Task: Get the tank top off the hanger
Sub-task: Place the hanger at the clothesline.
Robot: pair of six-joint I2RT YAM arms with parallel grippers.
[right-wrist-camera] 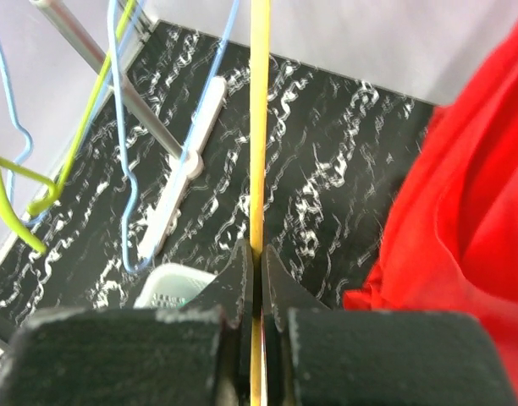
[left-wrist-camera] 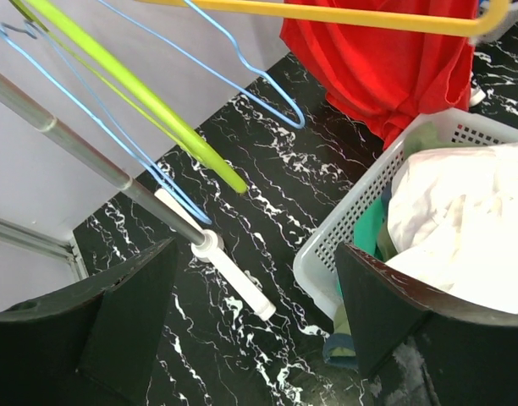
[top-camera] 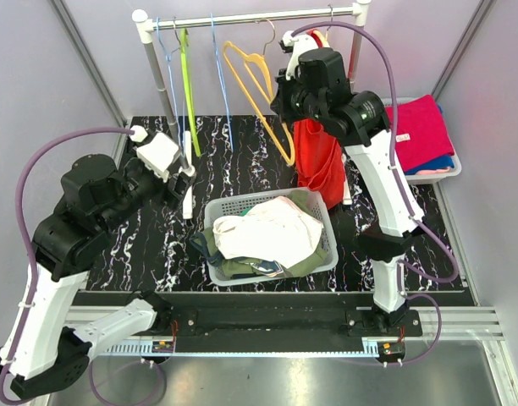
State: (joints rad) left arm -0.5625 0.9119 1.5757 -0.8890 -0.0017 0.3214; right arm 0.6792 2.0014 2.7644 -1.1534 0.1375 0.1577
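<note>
A black surface (top-camera: 250,169) veined with white marbling is enclosed by pale, matte walls, and a metal rail (top-camera: 250,17) on white posts is set across its far side. The right claw (right-wrist-camera: 259,258) is pressed together on the thin, flat bar of the yellow hanger (right-wrist-camera: 259,127), a smooth plastic strip pinched between the two dark, wedge-shaped fingers. Just to the right of that claw the red tank top (right-wrist-camera: 471,211) is hung in soft, creased folds; whether it is carried by the pinched hanger cannot be told. To the left of that claw, slender blue wire hangers (right-wrist-camera: 117,127) are suspended. The left claw (left-wrist-camera: 255,279) is held spread and empty above the surface. To its right a white perforated plastic basket (left-wrist-camera: 352,211) is heaped with rumpled white cloth (left-wrist-camera: 462,220). Ahead of it a thick, glossy green hanger (left-wrist-camera: 149,101) is hung, and the rail's white tubular foot (left-wrist-camera: 234,288) is laid flat on the surface.
</note>
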